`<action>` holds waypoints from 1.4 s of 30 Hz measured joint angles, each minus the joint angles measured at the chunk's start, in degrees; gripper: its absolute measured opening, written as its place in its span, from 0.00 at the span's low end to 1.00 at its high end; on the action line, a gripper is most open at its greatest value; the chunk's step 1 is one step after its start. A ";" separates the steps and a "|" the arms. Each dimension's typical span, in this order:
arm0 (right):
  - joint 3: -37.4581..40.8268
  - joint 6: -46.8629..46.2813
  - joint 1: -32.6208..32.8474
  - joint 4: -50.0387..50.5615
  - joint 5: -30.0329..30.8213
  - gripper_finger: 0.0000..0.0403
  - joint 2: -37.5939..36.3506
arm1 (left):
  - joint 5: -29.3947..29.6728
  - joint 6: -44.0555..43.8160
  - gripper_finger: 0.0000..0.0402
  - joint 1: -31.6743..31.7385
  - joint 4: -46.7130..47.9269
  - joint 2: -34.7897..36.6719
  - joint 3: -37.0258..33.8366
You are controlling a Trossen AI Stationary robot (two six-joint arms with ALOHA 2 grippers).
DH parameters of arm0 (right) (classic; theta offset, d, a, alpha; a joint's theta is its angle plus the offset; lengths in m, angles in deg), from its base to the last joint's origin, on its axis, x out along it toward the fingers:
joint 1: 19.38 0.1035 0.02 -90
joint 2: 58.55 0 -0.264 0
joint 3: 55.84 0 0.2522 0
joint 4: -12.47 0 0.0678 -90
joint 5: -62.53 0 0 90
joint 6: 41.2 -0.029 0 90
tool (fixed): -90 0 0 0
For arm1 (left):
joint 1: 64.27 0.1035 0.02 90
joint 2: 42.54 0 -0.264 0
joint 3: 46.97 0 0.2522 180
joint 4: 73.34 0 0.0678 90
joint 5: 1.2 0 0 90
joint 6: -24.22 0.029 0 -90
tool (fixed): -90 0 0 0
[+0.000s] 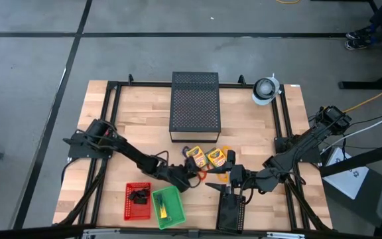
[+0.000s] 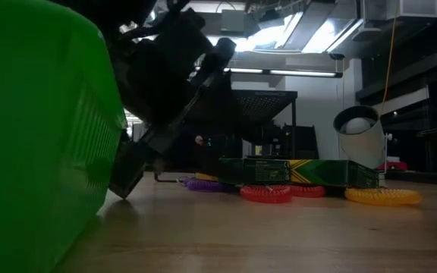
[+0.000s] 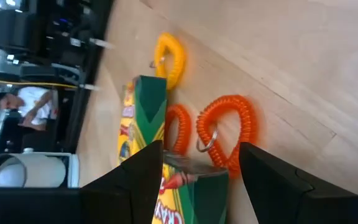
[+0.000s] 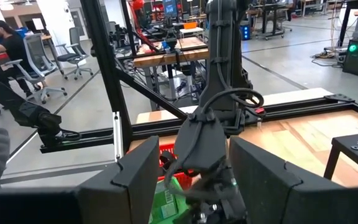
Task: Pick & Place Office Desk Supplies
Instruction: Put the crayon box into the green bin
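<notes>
Left end effector (image 1: pixel 190 178) low, fingers apart, right end effector (image 1: pixel 234 178) raised, fingers apart

Seen from above, the perforated box (image 1: pixel 194 106) is standing at twelve o'clock on the table (image 1: pixel 138 126), with a lamp (image 1: pixel 265 90) sitting at its two o'clock by the far rail. Two crayon boxes (image 1: pixel 205 157) are lying side by side at the box's six o'clock, and coiled rings (image 1: pixel 221 174) are lying just beside them. Two bins (image 1: pixel 154 202) are sitting at seven o'clock, touching each other, with clips (image 1: pixel 138 196) lying in the left one. The left gripper (image 1: pixel 190 176) is hanging at the crayon boxes' seven o'clock; the right gripper (image 1: pixel 234 176) is hanging at their five o'clock.
</notes>
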 joint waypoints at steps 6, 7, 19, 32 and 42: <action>0.00 -0.61 0.15 0.01 0.01 0.49 0.00 | 3.57 -0.08 0.52 0.34 7.29 -0.10 0.18; 0.00 -0.63 0.15 0.01 0.02 0.49 0.00 | 3.68 0.00 0.52 0.60 7.78 -0.11 0.20; 0.00 -0.59 0.15 0.01 0.02 0.49 0.00 | 4.91 -0.02 0.52 4.33 12.58 -0.19 0.10; 0.00 -0.57 0.15 0.01 0.06 0.49 0.00 | 3.38 0.00 0.52 7.39 10.02 -0.19 0.05; 0.00 -0.57 0.15 -0.02 0.28 0.49 0.00 | 1.66 0.71 0.33 9.07 6.50 -1.53 0.07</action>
